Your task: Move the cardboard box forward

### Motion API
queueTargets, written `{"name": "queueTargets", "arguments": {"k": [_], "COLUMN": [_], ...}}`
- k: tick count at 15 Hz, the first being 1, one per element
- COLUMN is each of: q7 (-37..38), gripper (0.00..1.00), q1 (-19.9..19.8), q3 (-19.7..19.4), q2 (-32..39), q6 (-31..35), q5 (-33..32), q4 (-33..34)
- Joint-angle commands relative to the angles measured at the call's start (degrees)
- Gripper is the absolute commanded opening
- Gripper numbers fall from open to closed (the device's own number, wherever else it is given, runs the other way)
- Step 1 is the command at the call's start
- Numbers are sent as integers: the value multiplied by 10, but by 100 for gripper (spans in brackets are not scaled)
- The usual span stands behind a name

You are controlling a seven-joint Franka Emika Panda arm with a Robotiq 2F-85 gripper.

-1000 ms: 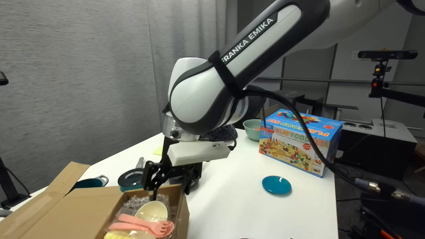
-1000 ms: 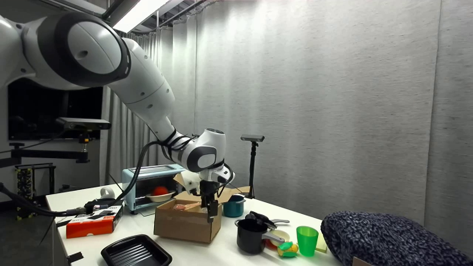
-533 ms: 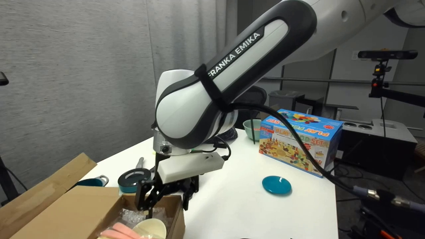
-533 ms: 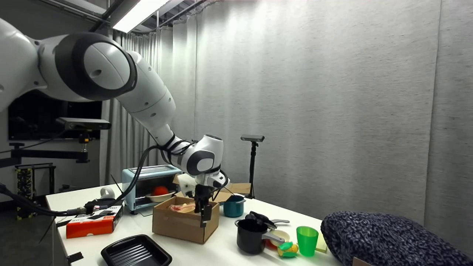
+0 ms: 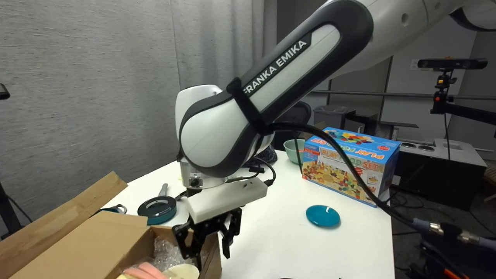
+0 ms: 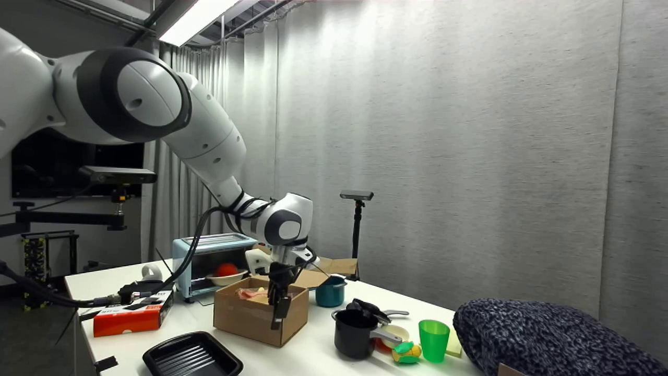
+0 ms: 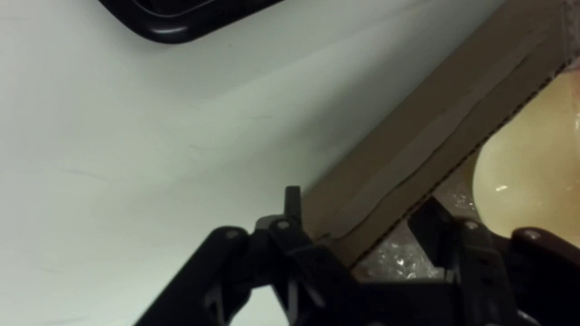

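The open cardboard box (image 5: 83, 248) stands on the white table with its flaps spread. It also shows in an exterior view (image 6: 242, 316) and in the wrist view (image 7: 398, 158). It holds a cream bowl (image 5: 185, 272), pink utensils (image 5: 144, 270) and clear bubble wrap (image 5: 166, 252). My gripper (image 5: 213, 259) is tilted and open, its fingers around one side wall near a corner. In the wrist view (image 7: 360, 213) one finger is inside the box by the wrap, the other outside. The inner fingertip looks close to the wall's edge; I cannot tell whether it touches.
A black tray (image 6: 193, 356) lies before the box; its corner shows in the wrist view (image 7: 172, 27). A toaster oven (image 6: 182, 261), teal pot (image 6: 330, 292) and black pot (image 6: 352, 334) stand around it. A teal plate (image 5: 322, 216) and play food carton (image 5: 345, 166) lie farther off.
My gripper has moved lower at the box wall and turned and tilted. The box has shifted slightly and turned a little, its flaps moving with it. The other table objects have not moved.
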Motion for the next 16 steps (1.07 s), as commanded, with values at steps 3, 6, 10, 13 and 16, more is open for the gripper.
{"name": "queueTargets", "arguments": {"k": [3, 6, 10, 13, 16], "q7": [57, 56, 44, 43, 25], "gripper": [18, 2, 3, 3, 3], "q1": [18, 7, -6, -16, -35], "q3": [-22, -18, -19, -26, -24], "q2": [-8, -20, -46, -75, -114], "q6": [-24, -22, -25, -20, 7], "q5": [-36, -33, -29, -30, -14], "q4": [-14, -28, -50, -80, -120]}}
